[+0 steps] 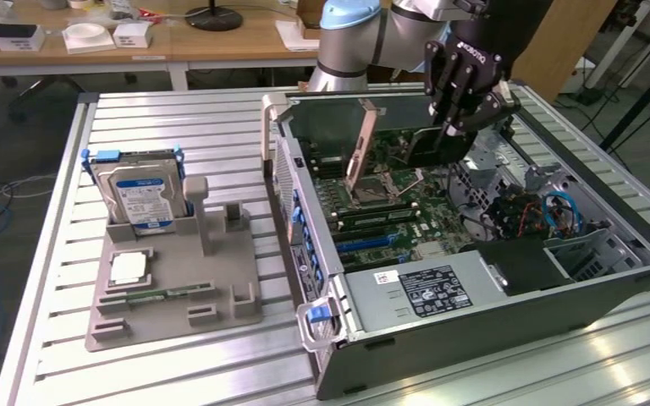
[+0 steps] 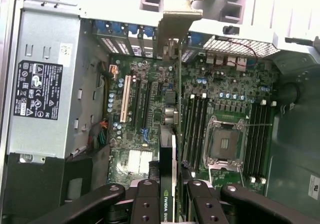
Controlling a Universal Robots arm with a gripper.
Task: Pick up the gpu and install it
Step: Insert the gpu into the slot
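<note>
Gripper (image 2: 169, 200): jaws partly closed on the gpu (image 2: 168, 154), clamped from both sides. One finger (image 2: 146, 201) lies against each face, near the card's labelled end.

The gpu is held on edge. In the wrist view it appears as a thin strip running away from the fingers to its silver bracket (image 2: 177, 22) at the rear wall of the case. In the exterior view the gripper (image 1: 467, 108) is above the open computer case (image 1: 596, 288), with the gpu (image 1: 426, 145) beneath it over the motherboard (image 2: 145, 149).

The card lies between the black expansion slots (image 2: 142, 104) and the memory slots (image 2: 195, 129). Whether its lower edge touches the board cannot be determined.

Assessment: installation is in hand and the card is not confirmed seated. The step is best done with the card kept vertical and its edge parallel to and directly over one slot. The bracket should sit square to the rear opening, and pressure should be straight and even. The CPU socket (image 2: 222, 144) lies just beside the path, so sideways drift is the main risk.

Beyond the case, a hard drive (image 1: 139, 199) stands in a grey holder (image 1: 167, 296) on the table (image 1: 190, 118).
</note>
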